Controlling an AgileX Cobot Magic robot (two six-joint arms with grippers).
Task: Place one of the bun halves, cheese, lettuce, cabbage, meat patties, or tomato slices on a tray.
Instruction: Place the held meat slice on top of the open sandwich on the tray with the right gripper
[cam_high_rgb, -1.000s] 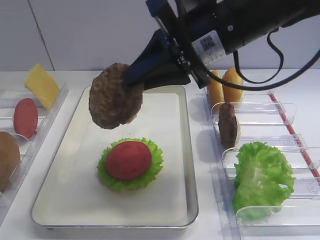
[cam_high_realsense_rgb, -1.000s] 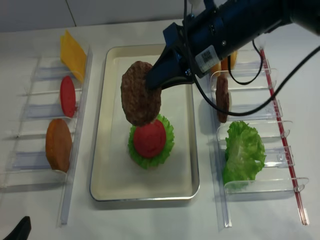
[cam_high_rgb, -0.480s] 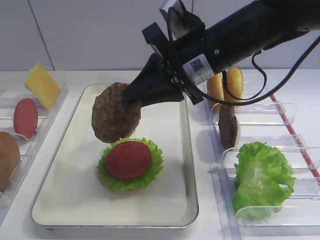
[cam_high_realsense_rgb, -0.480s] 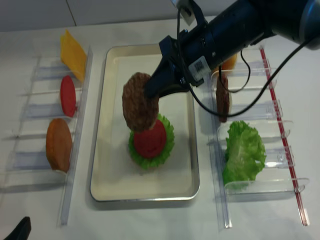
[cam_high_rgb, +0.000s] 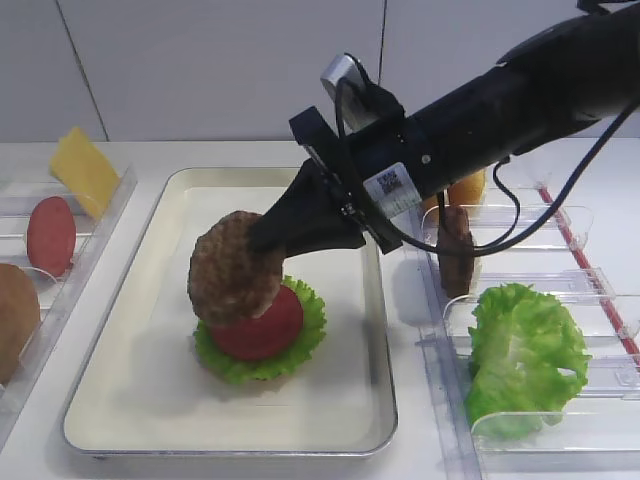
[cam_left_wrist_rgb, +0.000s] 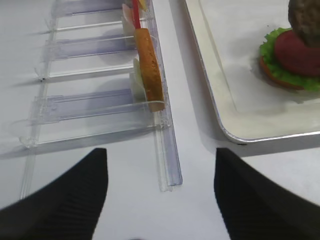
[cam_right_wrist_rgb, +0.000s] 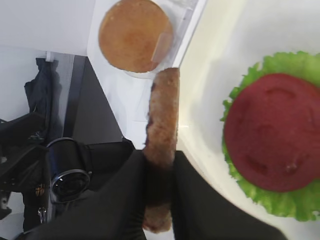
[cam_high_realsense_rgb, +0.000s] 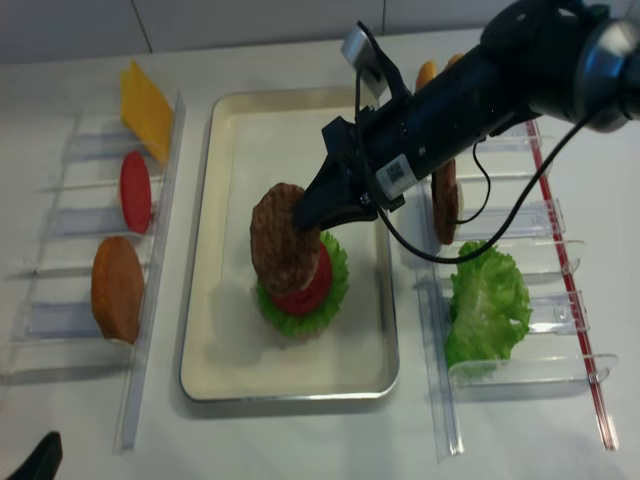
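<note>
Near the tray's (cam_high_rgb: 372, 300) middle, lettuce (cam_high_rgb: 300, 340) bears a tomato slice (cam_high_rgb: 268, 330). Above it, tilted and overlapping the slice's left edge, hangs the patty (cam_high_rgb: 232, 280), its rear edge pinched between the right gripper's (cam_high_rgb: 270, 232) jaws. Left gripper's (cam_left_wrist_rgb: 160, 190) jaws are spread.

The right arm (cam_high_rgb: 470, 130) bears an unreadable code label.

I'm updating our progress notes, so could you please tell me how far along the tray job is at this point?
Done: lettuce and a tomato slice are stacked on the tray. In hand: the right hand is shut on a patty, held tilted just above the tomato. Left: lowering and releasing it onto the stack. The left hand is open beside the left rack.
</note>
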